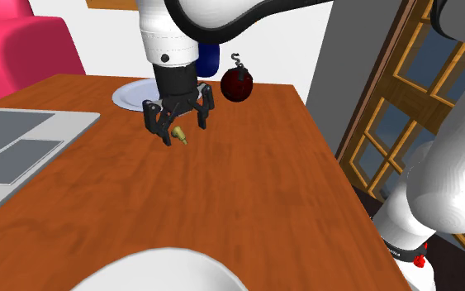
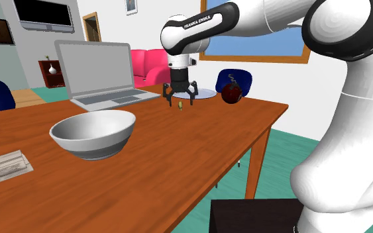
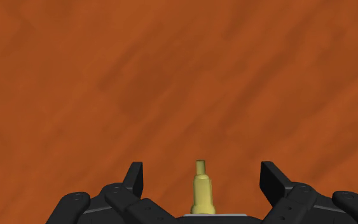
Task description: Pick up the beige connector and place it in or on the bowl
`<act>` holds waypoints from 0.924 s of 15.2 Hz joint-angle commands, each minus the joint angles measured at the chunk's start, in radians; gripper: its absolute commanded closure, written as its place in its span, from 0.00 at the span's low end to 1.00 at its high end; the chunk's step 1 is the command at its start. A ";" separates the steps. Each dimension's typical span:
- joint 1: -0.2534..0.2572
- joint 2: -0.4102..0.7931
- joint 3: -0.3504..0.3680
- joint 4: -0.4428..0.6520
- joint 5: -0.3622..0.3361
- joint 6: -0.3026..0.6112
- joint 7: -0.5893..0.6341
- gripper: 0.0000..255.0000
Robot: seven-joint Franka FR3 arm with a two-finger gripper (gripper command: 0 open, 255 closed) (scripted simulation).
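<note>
Fingers [image 3: 136,177] of my hand [image 1: 183,130] stand wide around the untouched yellowish connector [image 1: 178,135] on the bench [image 1: 247,190]; white bowl [image 2: 95,147] well apart, at its 8 o'clock in the second exterior view

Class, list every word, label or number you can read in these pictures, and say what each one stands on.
"FRANKA EMIKA": on the white robot arm with dark joints, on the link above its wrist.
Print on the flat grey-white paper lying on the brown wooden table: too small to read.
No other text can be read.
</note>
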 commanded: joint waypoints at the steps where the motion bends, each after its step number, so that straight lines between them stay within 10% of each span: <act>1: 0.000 -0.002 0.000 -0.020 0.001 0.019 0.000 0.00; 8: 0.000 -0.002 0.000 -0.020 0.001 0.019 0.000 0.00; 9: 0.000 -0.002 0.000 -0.020 0.001 0.019 0.000 1.00; 14: 0.000 -0.001 0.000 -0.020 0.001 0.019 0.000 1.00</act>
